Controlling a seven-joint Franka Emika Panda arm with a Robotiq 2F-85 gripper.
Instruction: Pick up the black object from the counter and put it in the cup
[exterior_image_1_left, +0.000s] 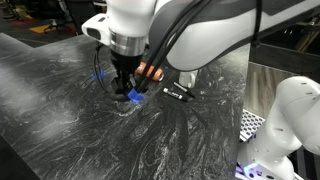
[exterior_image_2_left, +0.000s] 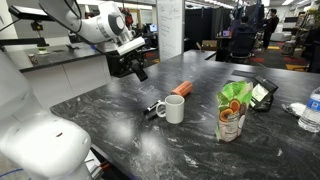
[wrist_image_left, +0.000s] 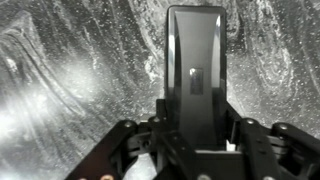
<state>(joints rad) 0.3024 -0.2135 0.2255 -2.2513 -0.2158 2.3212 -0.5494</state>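
Black object (wrist_image_left: 195, 70), one, in gripper (wrist_image_left: 197, 128), one cup (exterior_image_2_left: 173, 108)

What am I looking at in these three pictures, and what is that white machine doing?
The white machine is a robot arm with a pincer at its tip. Two pictures come from cameras standing around the counter. The third comes from a camera on the arm's wrist, looking along the pincer. There you see the pincer shut on a flat black bar, held above the marbled counter. On the counter are a white cup, an orange can, a pen and a green package.
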